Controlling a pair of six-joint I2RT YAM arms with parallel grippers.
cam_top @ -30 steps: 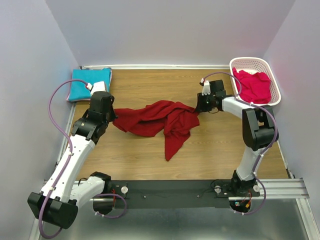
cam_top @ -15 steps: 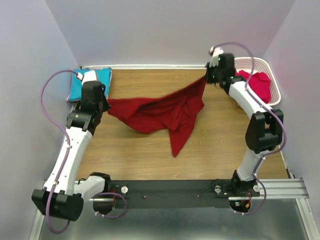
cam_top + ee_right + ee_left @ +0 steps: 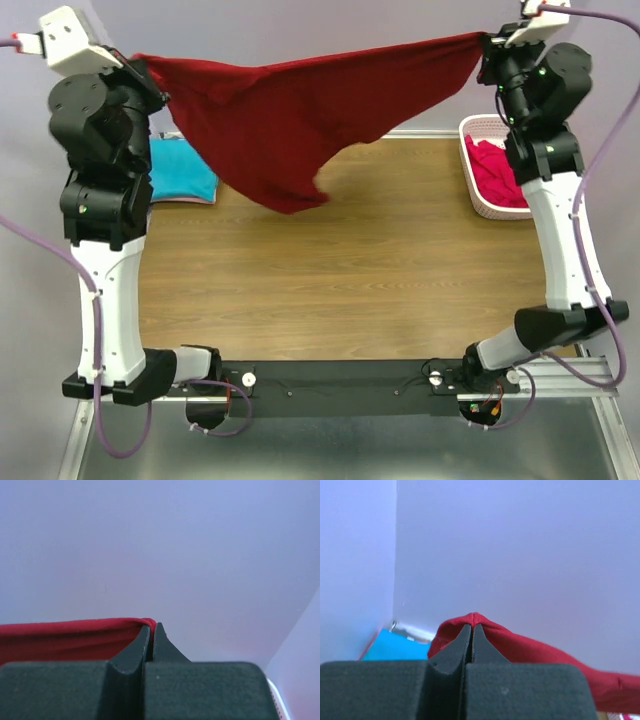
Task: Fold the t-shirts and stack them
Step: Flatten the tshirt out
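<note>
1. The brown table (image 3: 380, 290) lies just past the two arm bases. Both arms stand up tall over it.
2. The left gripper (image 3: 143, 70) is high up on the left. Its two black fingers (image 3: 454, 647) are squeezed together on one end of the dark red t-shirt (image 3: 290, 120). In the left wrist view, the red cloth pokes up over the finger tips and runs off to the right.
3. The right gripper (image 3: 488, 45) is high up on the right. Its fingers (image 3: 167, 650) are squeezed together too, on the other end of the same shirt. In the right wrist view, the cloth goes from the tips off to the left.
4. The dark red t-shirt hangs in the air between the two grippers, like washing on a line. Its top edge is pulled nearly straight. The middle sags down to a point over the table.
5. The cloth is bunched in folds, so the sleeves and the neck are hard to pick out. I cannot tell if the low tip touches the table.
6. Farther back, the turquoise t-shirt (image 3: 185, 172) lies flat in the far left corner. The left arm and the red shirt hide part of it.
7. The white basket (image 3: 478, 125) sits in the far right corner with the pinkish-red t-shirt (image 3: 495, 175) inside. The right arm covers part of the basket.
</note>
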